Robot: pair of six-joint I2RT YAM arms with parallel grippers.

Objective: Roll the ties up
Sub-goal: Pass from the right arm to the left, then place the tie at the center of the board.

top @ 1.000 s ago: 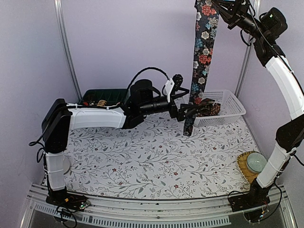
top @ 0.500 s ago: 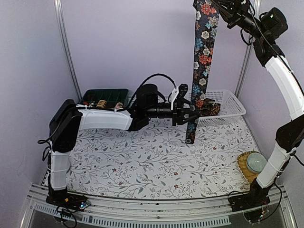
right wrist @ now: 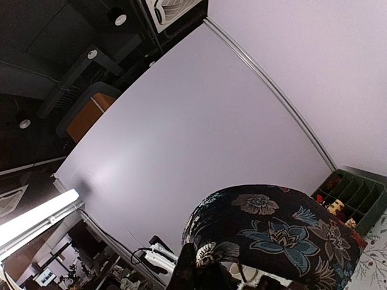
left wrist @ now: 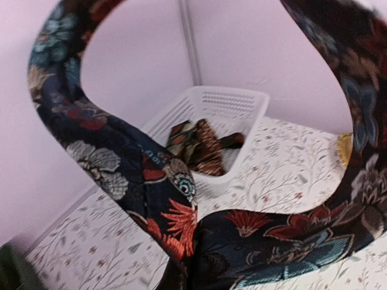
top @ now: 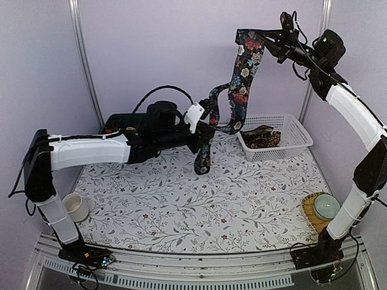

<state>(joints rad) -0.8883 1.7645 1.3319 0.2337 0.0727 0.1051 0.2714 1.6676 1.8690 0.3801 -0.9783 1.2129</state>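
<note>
Lilac wall [top: 151, 48] bkgd; L pincer [top: 204, 116] & R pincer [top: 270, 41] clamp tie [top: 242, 78], tips hidden.

A long dark flowery tie [top: 242, 75] hangs in the air, bent in a loop — its tip dangling over the table [top: 181, 205] by the far edge. Brown ties [top: 263, 138] lie bunched near the far right corner.

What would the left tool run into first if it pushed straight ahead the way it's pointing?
The left tool grips the floral tie, which loops around its line. Straight ahead, the white basket holding other ties looks first, though depth is unclear.
</note>
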